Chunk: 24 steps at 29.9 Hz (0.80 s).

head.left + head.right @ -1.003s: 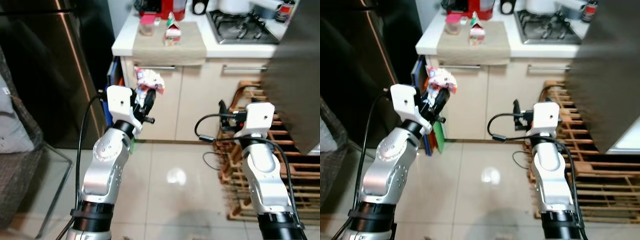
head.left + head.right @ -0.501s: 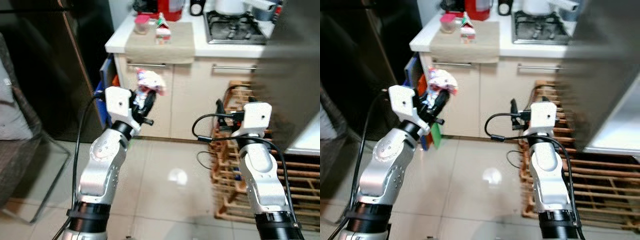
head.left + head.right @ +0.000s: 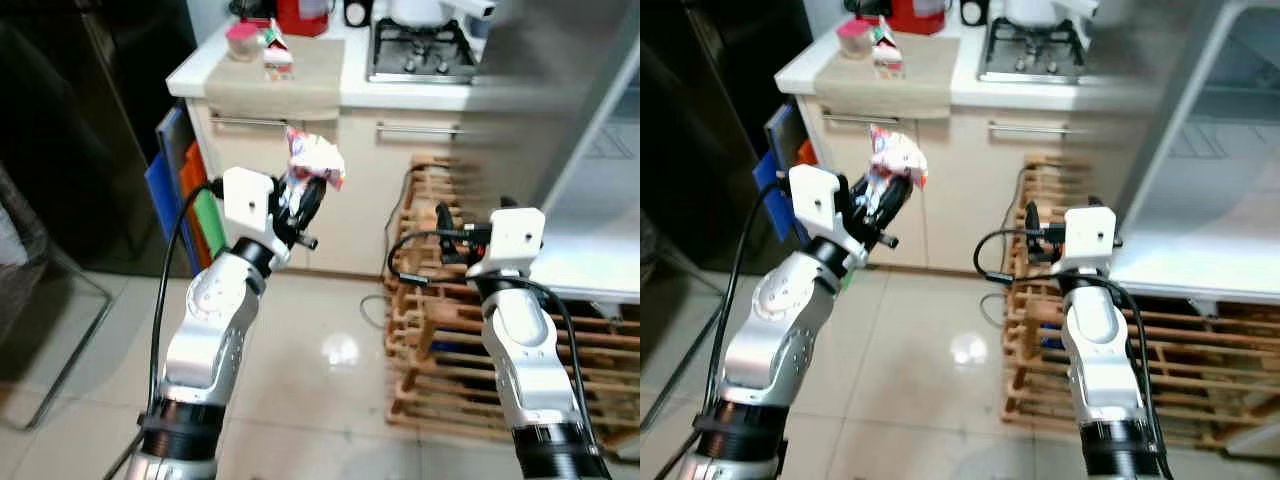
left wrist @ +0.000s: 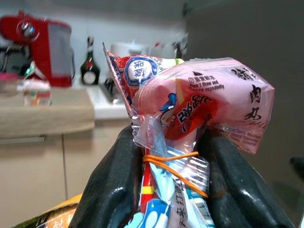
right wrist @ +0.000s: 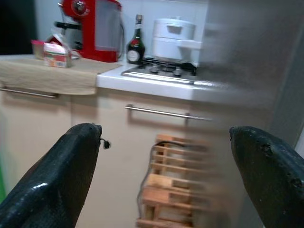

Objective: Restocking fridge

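Left gripper (image 3: 300, 205) is clamped around a snack bag (image 3: 314, 163), pink and red printed plastic with an orange rubber band (image 4: 172, 161) cinched round its neck. It's gripped low on that banded neck, so the puffy top sticks up above the fingers and probably won't get crushed. The bag is held up in the air in front of the cream cabinet doors (image 3: 330, 190), not resting on anything.

Up on the counter (image 3: 300, 80), near its left corner, a small carton (image 3: 276, 53) and a pink-lidded tub (image 3: 241, 40) are parked on a beige mat, with a red appliance (image 5: 92, 28) behind and a gas hob (image 3: 415, 50) further along.

Right gripper (image 5: 166, 166) is raised with fingers spread wide and nothing between them, likely kept free for the door or a shelf. A wooden rack (image 3: 440, 330) sits low beside it. At the far right the open fridge (image 3: 1200, 180) with pale shelves can be seen, so the bag looks to be headed there.
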{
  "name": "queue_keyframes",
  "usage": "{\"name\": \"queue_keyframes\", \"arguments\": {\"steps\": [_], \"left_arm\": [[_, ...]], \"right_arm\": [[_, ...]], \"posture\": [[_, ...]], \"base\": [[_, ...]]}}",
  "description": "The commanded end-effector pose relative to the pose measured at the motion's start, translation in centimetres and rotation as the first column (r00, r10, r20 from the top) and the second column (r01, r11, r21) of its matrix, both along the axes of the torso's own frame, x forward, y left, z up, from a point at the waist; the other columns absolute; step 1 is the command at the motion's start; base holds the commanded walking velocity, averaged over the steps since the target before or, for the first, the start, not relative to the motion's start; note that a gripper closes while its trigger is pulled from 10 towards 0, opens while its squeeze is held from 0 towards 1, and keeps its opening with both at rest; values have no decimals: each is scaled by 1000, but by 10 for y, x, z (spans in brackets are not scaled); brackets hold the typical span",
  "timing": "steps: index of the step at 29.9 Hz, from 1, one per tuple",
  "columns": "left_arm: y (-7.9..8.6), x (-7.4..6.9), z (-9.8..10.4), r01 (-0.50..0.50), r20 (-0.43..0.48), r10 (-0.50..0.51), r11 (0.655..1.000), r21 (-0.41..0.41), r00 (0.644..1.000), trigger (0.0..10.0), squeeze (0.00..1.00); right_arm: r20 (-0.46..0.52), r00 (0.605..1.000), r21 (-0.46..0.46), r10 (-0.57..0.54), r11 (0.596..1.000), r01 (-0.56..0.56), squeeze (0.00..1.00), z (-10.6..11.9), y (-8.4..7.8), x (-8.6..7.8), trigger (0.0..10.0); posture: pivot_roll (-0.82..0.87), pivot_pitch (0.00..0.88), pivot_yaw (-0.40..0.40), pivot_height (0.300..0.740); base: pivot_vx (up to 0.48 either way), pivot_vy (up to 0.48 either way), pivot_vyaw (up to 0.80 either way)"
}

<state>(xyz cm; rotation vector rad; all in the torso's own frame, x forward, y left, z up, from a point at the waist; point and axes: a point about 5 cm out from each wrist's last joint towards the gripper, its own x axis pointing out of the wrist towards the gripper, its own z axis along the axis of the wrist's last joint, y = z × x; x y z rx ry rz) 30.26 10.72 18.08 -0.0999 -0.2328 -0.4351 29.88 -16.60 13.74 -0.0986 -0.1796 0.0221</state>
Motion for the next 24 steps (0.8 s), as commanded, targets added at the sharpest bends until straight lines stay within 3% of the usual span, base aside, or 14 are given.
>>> {"name": "queue_keyframes", "arguments": {"steps": [1,3,7,19,24], "left_arm": [[7,2,5,-36,11,37,999,-18,999,10000,0],[26,4,-3,-112,-38,111,993,-29,993,10000,0],[41,0,-15,-171,-95,167,985,-38,981,10000,0],[23,-2,-11,-102,-54,101,994,-24,993,10000,0],[12,-7,-10,-31,-37,30,999,-12,999,10000,0]], "right_arm": [[9,1000,-9,-8,1000,8,318,1,-2,-2,10000],[5,1000,-8,-12,1000,12,318,-1,-4,-8,10000],[-12,1000,-9,-14,1000,14,318,-5,-5,-13,10000],[-14,1000,-12,-15,1000,15,322,-4,-6,-13,10000],[-18,1000,-13,-20,1000,20,318,-5,-7,-14,10000]], "posture": [[-94,0,74,740],[-98,0,75,740],[-97,0,68,740],[-102,0,64,740],[-107,0,66,740]], "base": [[244,-409,0],[259,-401,0],[266,-398,0],[269,-394,0],[214,-315,0]]}}
